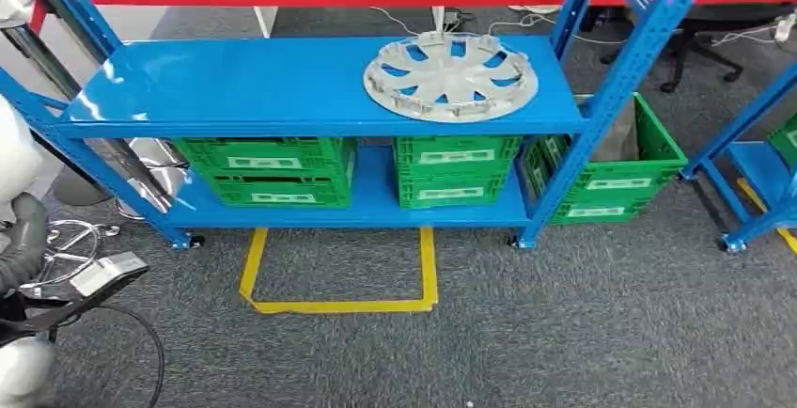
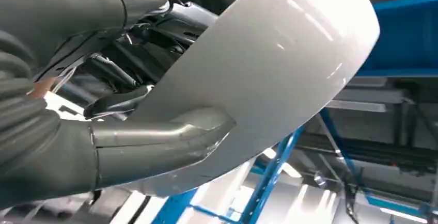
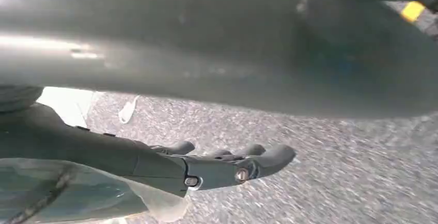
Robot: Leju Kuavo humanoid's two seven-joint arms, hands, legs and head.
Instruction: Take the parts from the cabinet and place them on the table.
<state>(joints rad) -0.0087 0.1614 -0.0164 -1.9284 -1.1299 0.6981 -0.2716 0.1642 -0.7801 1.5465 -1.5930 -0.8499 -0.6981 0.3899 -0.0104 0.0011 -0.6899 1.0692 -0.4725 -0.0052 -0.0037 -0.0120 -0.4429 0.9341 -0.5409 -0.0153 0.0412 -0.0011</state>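
Silver hubcap (image 1: 450,76) flat on the rack's top shelf (image 1: 244,84), toward its right end.
Multi-spoke disc, cutouts showing blue. Left hand (image 2: 155,141) grips a glossy silver part (image 2: 268,74) (thumb across its face); right hand (image 3: 227,164) extended, holding nothing.

My left hand (image 2: 129,131) grips a curved silver panel (image 2: 268,79), thumb pressed on its face; my right hand (image 3: 206,164) hangs with fingers extended, holding nothing.
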